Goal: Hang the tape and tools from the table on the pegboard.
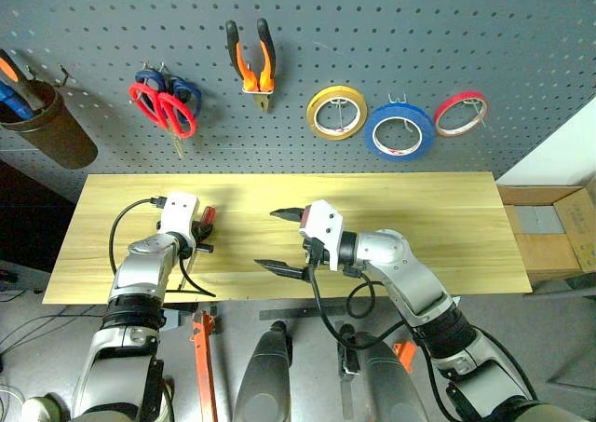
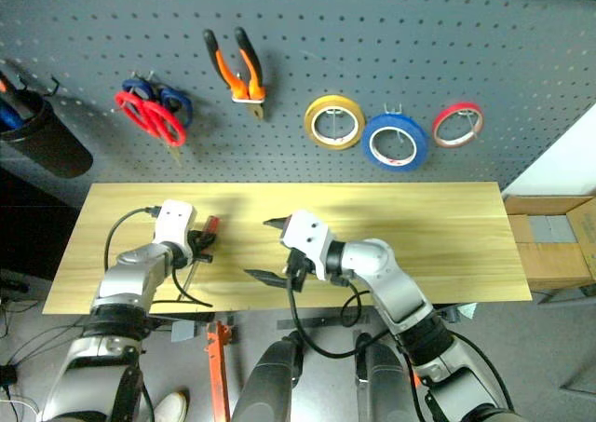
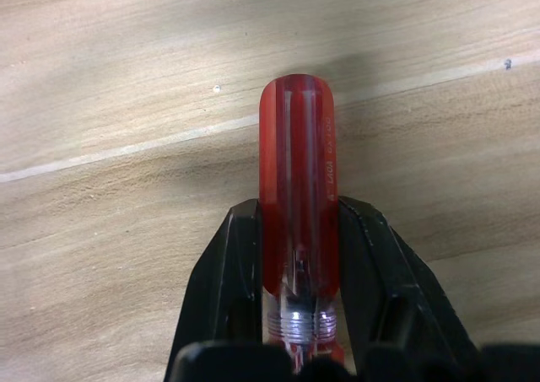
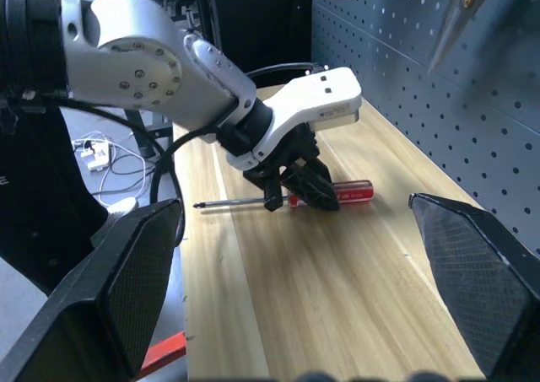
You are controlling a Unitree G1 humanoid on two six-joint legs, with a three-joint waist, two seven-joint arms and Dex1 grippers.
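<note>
Red-handled screwdriver [image 3: 297, 205] between claw [image 3: 297, 268] fingers [image 3: 228, 272]

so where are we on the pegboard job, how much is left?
Nearly finished. Hung on the pegboard: blue tape, red-handled scissors and pliers. In hand: the left gripper is closed around the red handle of the screwdriver, which lies on the table. Left: lift and hang it. The right gripper is open.
</note>
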